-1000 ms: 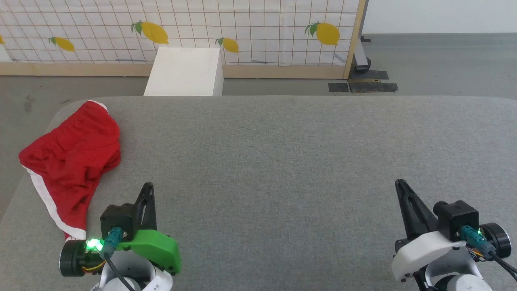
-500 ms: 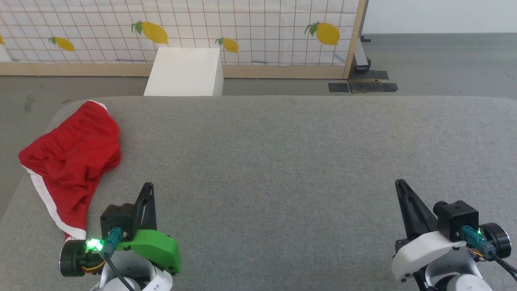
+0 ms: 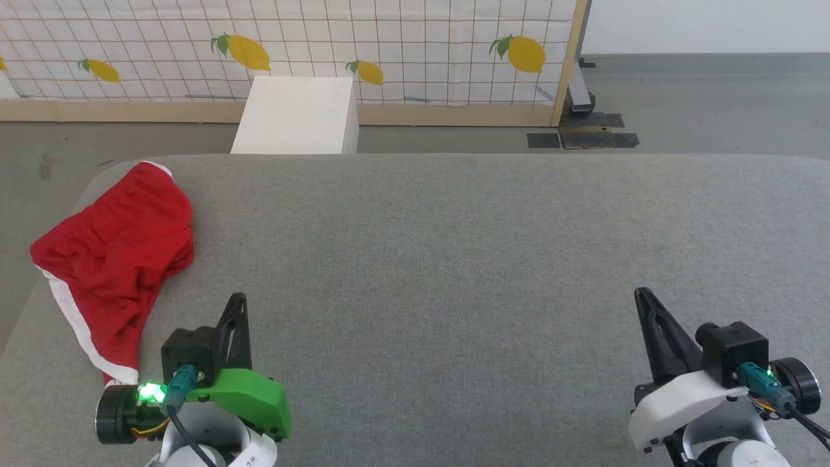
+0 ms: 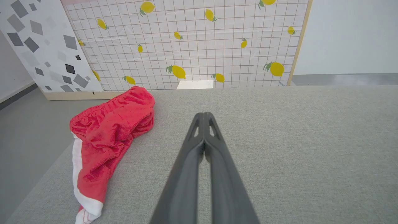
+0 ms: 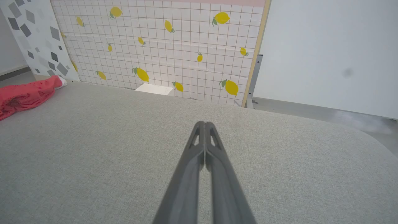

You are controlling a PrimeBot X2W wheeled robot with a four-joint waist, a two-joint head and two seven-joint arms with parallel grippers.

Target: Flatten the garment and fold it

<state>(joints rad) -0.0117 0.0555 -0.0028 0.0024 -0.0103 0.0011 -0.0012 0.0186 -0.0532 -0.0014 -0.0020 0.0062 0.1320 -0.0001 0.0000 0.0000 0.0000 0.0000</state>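
Head view is showing left hand (image 3: pixel 238 299) and right hand (image 3: pixel 642 294) fully closed and empty; garment (image 3: pixel 117 253) is lying crumpled at the desk's (image 3: pixel 454 259) left edge.

Bright, even, soft light with faint shadows; sharp focus, wrist views bowed at the edges

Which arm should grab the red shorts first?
Probably the left. The left gripper sits near the crumpled shorts at the left end of the grey surface, while the right gripper is far across it.
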